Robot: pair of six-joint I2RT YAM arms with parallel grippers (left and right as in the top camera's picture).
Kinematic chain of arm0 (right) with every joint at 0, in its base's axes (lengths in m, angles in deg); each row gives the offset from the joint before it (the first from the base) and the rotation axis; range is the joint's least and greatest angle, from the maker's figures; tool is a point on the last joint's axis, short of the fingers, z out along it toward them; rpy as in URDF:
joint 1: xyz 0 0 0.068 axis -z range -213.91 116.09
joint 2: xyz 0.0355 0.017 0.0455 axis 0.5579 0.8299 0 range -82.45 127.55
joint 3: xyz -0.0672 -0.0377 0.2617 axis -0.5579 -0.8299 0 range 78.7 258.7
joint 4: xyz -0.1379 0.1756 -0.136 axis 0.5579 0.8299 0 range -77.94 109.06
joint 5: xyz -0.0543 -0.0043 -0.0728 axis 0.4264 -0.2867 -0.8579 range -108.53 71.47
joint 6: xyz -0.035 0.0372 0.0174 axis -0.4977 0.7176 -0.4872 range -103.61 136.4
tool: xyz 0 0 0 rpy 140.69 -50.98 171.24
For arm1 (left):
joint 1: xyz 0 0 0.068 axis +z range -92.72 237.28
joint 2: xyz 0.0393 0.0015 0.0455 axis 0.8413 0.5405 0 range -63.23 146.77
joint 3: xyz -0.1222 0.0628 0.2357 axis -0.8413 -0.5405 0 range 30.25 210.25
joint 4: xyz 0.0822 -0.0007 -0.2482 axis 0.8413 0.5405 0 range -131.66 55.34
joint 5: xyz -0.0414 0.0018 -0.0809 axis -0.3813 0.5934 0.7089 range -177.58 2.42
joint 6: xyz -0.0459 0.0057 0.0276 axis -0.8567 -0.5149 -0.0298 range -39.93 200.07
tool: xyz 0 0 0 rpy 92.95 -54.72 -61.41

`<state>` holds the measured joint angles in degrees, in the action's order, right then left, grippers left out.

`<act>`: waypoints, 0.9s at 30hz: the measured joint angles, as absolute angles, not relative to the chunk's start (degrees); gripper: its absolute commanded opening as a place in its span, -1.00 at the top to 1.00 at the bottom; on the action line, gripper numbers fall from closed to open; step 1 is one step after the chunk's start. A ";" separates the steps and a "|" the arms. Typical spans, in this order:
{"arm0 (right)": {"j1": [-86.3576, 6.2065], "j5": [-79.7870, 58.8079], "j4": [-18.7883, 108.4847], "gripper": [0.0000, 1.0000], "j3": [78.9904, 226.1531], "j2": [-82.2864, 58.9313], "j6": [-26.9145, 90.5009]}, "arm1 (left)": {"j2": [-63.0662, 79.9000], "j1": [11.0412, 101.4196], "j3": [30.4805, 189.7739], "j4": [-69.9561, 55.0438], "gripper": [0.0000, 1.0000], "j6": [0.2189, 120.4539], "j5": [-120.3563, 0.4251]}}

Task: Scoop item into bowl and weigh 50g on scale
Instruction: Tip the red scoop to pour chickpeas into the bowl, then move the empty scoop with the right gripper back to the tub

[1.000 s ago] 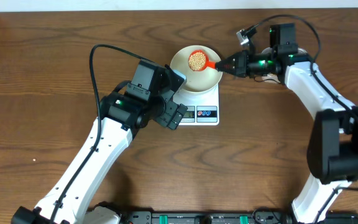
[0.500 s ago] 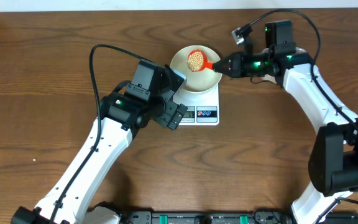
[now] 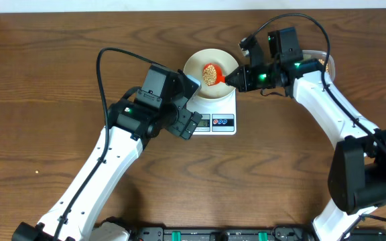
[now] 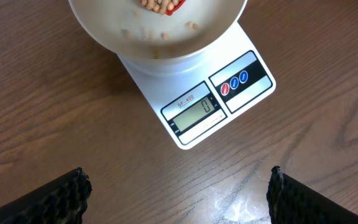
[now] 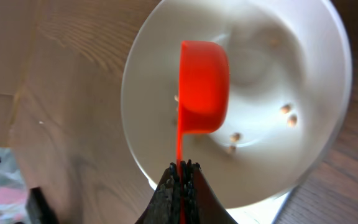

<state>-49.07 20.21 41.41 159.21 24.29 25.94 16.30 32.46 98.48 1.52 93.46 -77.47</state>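
reaching over the bowl (image 3: 196, 67), right hand (image 3: 231, 79) holds red scoop (image 5: 202, 87) tipped sideways.

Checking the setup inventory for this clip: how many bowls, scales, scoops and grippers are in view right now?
bowl: 1
scale: 1
scoop: 1
grippers: 2, the left gripper and the right gripper
Total: 5
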 measured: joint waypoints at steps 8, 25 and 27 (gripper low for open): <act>-51.95 10.26 42.80 0.97 159.21 19.15 23.27 | 16.30 32.46 98.48 1.52 -0.86 93.46 -77.45; -62.42 -15.48 44.60 0.98 159.21 15.35 9.91 | 16.30 32.46 98.48 1.52 -0.86 93.46 -77.45; -63.84 -19.13 44.62 0.98 159.21 15.35 8.34 | 16.30 32.46 98.48 1.52 -0.86 93.46 -77.45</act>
<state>-63.84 -19.13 44.62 159.21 15.35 8.34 16.30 32.46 98.48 1.52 93.46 -77.45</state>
